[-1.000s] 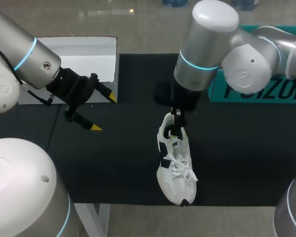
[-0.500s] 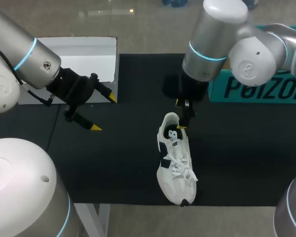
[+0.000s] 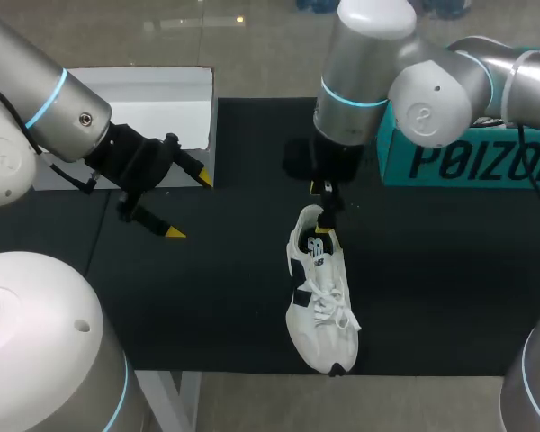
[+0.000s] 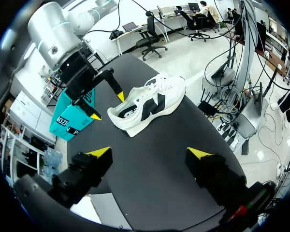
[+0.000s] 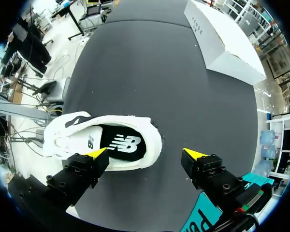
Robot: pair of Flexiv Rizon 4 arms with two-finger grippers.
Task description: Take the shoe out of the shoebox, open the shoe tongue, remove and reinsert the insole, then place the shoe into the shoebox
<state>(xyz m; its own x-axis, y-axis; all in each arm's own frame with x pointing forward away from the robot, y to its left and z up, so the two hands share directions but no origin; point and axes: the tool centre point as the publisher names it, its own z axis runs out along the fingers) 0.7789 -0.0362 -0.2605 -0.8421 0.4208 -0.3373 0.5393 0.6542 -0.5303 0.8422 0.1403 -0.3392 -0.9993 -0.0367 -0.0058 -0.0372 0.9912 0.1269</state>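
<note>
A table (image 3: 234, 297) covered with a black mat carries three things. A white shoe (image 3: 319, 297) with black side panels stands on its sole a little right of the table's middle, laces up. Its toe reaches the near edge and its heel points toward the far side; a black insole shows through the opening. A white box (image 3: 153, 103) lies flat at the far left corner, well apart from the shoe. A teal shoebox (image 3: 468, 157) with dark lettering on its side sits at the far right, its near corner not far from the shoe's heel but clear of it.
</note>
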